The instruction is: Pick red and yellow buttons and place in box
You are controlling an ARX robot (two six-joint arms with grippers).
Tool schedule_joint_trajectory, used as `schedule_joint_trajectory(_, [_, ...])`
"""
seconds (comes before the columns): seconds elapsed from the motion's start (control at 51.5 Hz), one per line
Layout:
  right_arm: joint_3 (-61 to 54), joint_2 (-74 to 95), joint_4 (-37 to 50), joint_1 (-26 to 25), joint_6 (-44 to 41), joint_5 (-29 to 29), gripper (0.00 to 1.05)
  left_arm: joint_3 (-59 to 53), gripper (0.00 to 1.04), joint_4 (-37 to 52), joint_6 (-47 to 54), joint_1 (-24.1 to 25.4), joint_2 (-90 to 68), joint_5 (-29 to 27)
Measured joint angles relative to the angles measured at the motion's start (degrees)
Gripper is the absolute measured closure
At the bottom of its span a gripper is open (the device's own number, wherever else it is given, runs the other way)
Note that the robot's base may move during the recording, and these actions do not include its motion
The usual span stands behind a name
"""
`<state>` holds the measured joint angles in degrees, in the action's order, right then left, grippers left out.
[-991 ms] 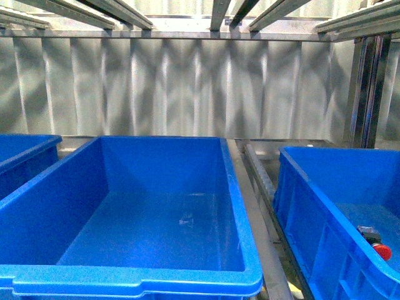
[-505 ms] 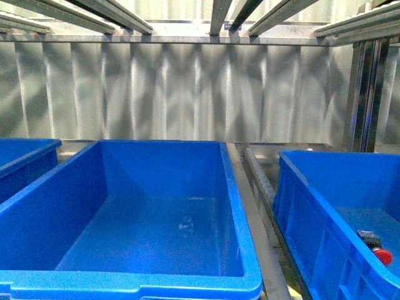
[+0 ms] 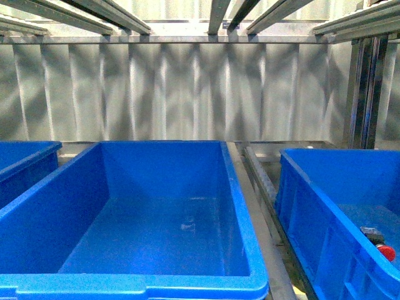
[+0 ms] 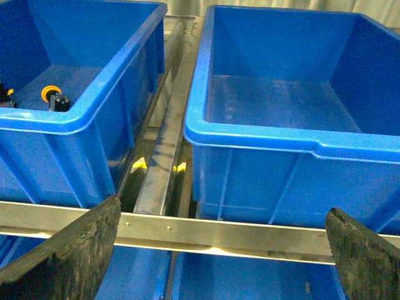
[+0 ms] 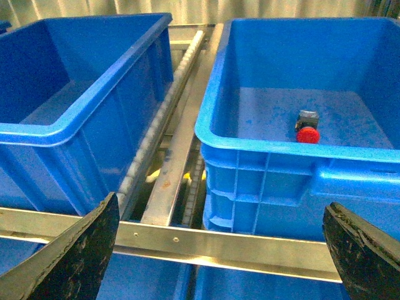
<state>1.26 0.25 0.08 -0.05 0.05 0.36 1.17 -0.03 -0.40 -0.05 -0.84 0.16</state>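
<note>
While our left gripper (image 4: 224, 209) and right gripper (image 5: 220, 205) both hang with fingers spread wide and nothing held, we see a red button (image 5: 307, 134) on the right bin's (image 5: 262, 147) floor. A yellow button (image 4: 50, 94) lies in the left bin (image 4: 62, 122), and the box (image 3: 162, 165) stands between those bins.

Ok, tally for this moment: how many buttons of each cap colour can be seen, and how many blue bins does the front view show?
Red-capped button: 1
Yellow-capped button: 1
Blue bins: 3, namely left bin, middle bin, right bin
Total: 5
A dark item is cut off at the edge of the left wrist view and is not counted.
</note>
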Motion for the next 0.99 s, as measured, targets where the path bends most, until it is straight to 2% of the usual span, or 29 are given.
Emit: schedule_joint_trajectory(0.991, [0.0,0.0,-0.13,0.02,-0.04,-0.87,0.07,0.0,0.08,0.02,-0.02,0.0,0.0,-0.57])
